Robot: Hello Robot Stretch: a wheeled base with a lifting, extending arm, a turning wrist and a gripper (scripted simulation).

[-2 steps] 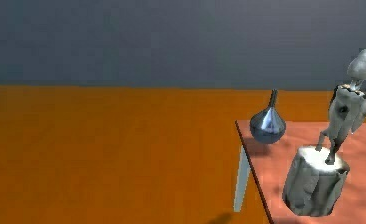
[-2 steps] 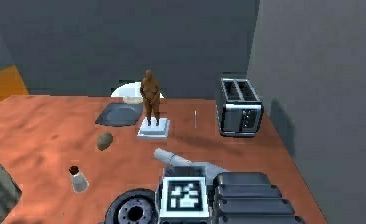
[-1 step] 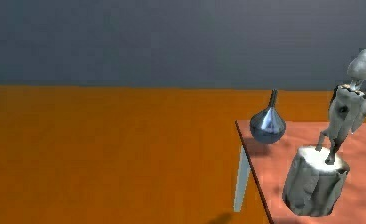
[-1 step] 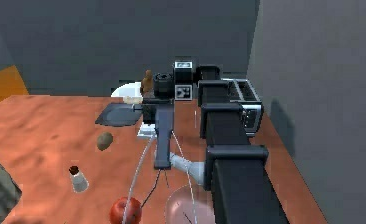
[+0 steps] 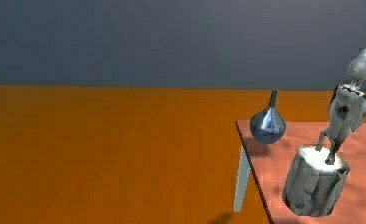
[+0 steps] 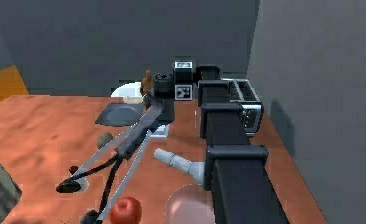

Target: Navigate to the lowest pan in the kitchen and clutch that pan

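The dark flat shape (image 6: 116, 115) (likely the pan) lies beside the body of the gripper (image 6: 81, 200), farther from the camera than its fingertips; whether they grasp anything, I cannot tell.

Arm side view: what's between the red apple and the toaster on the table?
A pale grey, bottle-like thing lying on its side, in the arm side view between the red apple and the toaster; the arm's dark bar crosses right of it.

The dark square arm (image 6: 236, 170) bears two black-marked white squares (image 6: 182, 92) and a thin-fingered gripper (image 6: 77, 202).
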